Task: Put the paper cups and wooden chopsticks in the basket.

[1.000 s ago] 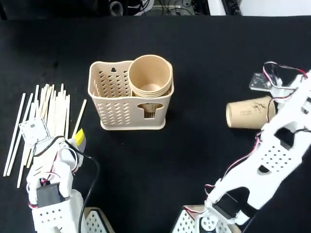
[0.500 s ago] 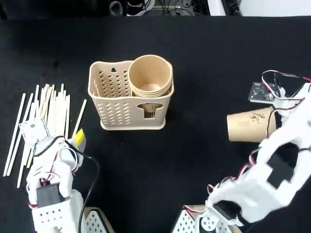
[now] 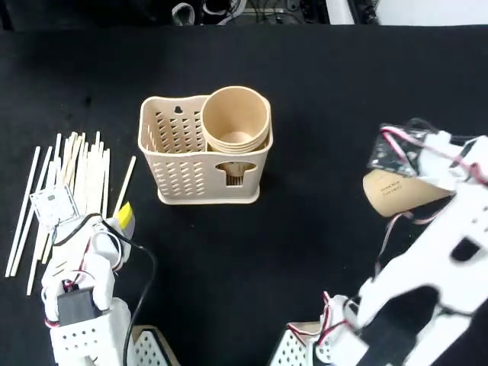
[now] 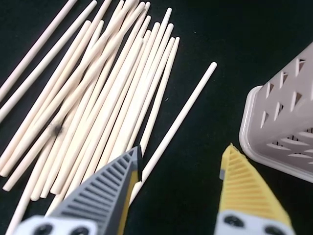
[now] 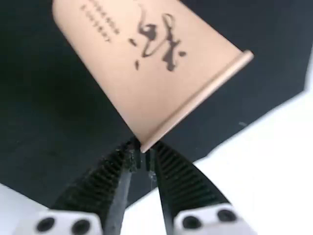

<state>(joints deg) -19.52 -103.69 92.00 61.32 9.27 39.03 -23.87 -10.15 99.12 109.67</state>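
One paper cup [image 5: 146, 68] in right tool [image 5: 142, 151]

Stacked cups [image 3: 235, 114] fill the basket's [image 3: 198, 181] right half; its left compartment stands open.

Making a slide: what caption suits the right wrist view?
Right end effector pinches the paper cup by its rim.

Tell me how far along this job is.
Done: stacked cups stand in one compartment of the basket. In hand: the right gripper is shut on the rim of a loose cup. To do: all the chopsticks lie on the table, the left gripper open over them.
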